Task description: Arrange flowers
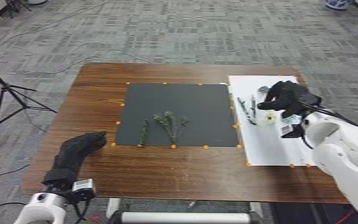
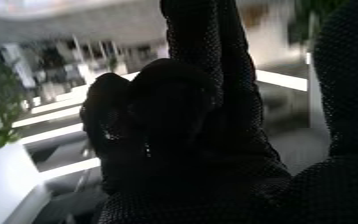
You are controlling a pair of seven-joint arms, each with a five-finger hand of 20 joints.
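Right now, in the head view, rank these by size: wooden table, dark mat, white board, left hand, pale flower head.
Wooden table
Dark mat and white board: too alike to rank
Left hand
Pale flower head

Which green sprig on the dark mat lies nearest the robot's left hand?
The narrow, straight sprig at the left of the mat is nearest the left hand; the bushier, branching greenery lies farther right.

Narrow green sprig (image 1: 143, 133): lay lengthwise near the left side of the dark mat (image 1: 180, 97) | branching leafy stem (image 1: 168, 123): lay flat just right of it, leafy end away from the robot | slim dark stems (image 1: 247, 111): lay close together on the white sheet (image 1: 266, 150) | pale flower (image 1: 270, 118): lay beside them, its stem unclear
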